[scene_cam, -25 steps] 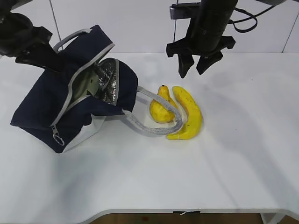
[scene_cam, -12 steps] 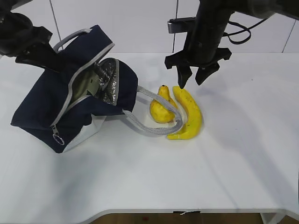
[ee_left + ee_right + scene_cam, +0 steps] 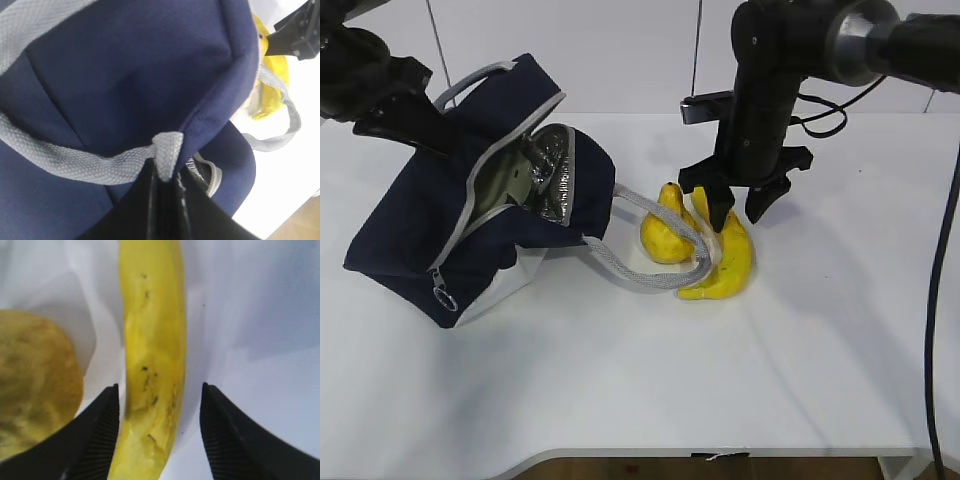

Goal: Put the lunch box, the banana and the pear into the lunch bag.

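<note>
Bag (image 3: 430, 215): navy, tipped on the table (image 3: 820, 350), mouth open toward the fruit, foil lining showing. A pale green shape inside may be the lunch box; cannot confirm.

Left gripper (image 3: 165, 200): fingers closed on the bag's grey handle (image 3: 75, 162), holding the bag up.

Right gripper (image 3: 159, 410): fingers apart, one on each side of the banana (image 3: 152, 340), not yet pinching it.

Pear (image 3: 665, 232): just beside the banana, on the bag side.

Loose strap (image 3: 650, 275): loops round the pear and lies against the banana.

Risks:
- Inner finger comes down in the narrow gap by the pear; it could nudge the pear and set it rolling.
- Strap may catch on the banana as it lifts, dragging fruit or tugging the bag.
- Banana skin is smooth and curved; an off-centre pinch could let it swivel or slip.
- Bag mouth may sag if the handle hold shifts.
</note>
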Controlling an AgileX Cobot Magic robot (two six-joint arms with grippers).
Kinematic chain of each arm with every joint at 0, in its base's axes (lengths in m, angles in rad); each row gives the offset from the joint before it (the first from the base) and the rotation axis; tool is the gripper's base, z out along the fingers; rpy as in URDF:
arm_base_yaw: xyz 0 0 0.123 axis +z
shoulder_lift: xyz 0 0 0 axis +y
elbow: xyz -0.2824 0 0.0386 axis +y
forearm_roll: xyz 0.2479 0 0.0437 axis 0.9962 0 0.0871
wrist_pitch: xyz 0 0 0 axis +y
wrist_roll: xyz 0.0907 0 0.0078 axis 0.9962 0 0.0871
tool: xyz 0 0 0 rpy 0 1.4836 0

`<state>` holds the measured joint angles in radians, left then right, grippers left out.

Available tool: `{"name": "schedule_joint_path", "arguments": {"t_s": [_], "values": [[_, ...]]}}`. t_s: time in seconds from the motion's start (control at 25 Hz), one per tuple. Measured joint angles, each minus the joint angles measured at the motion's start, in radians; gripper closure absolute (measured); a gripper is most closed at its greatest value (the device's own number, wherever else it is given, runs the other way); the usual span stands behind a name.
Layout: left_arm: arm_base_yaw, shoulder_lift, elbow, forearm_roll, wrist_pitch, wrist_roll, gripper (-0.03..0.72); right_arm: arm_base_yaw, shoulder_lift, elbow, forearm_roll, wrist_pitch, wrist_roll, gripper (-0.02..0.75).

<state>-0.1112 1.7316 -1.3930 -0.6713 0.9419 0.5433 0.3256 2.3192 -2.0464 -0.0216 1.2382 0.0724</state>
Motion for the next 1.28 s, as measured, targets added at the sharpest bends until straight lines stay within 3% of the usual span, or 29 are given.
{"name": "schedule_joint_path", "arguments": {"t_s": [0.56, 0.8, 1.28], "values": [[0.0, 0.0, 0.0, 0.0, 0.0, 0.0, 0.677, -0.002, 0.061, 0.002, 0.01, -0.006, 0.002, 0.323], [0.0, 0.0, 0.0, 0.0, 0.0, 0.0, 0.677, -0.002, 0.061, 0.002, 0.01, -0.009, 0.002, 0.449], [0.0, 0.0, 0.0, 0.002, -0.008, 0.0, 0.677, -0.002, -0.087, 0.002, 0.036, -0.01, 0.002, 0.457]]}}
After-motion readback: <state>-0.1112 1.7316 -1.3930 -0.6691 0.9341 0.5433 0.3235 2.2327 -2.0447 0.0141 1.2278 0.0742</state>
